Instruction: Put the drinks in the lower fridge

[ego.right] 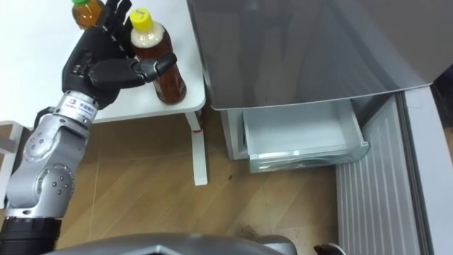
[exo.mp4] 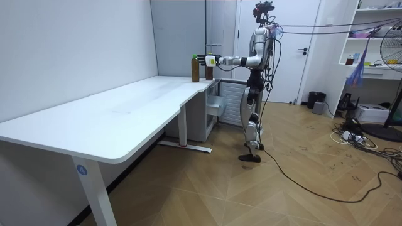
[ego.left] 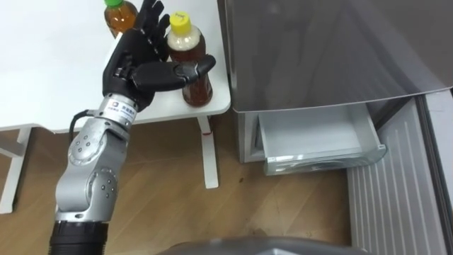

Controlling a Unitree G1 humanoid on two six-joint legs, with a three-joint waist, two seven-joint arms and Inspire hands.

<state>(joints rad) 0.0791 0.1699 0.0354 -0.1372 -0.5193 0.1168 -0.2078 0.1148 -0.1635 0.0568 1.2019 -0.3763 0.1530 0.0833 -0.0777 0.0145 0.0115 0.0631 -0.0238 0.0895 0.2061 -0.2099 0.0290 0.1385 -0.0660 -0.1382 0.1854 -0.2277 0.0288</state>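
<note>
Left eye view. A: How many bottles are standing at the white table's [ego.left: 42, 71] corner?

B: Two round plastic ones: green-capped bottle [ego.left: 119, 15], yellow-capped bottle [ego.left: 190, 46]. The left hand [ego.left: 131, 60], fingers straight and apart, is laying its thumb across the latter.

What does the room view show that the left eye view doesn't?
Room view: the whole long white table, the robot standing at its far end, and a door and a fan behind it. Left eye view: the white inside of the fridge's open lower drawer, and the left hand open, thumb across the yellow-capped bottle. Both: that hand, that bottle and the green-capped bottle beside it.
</note>
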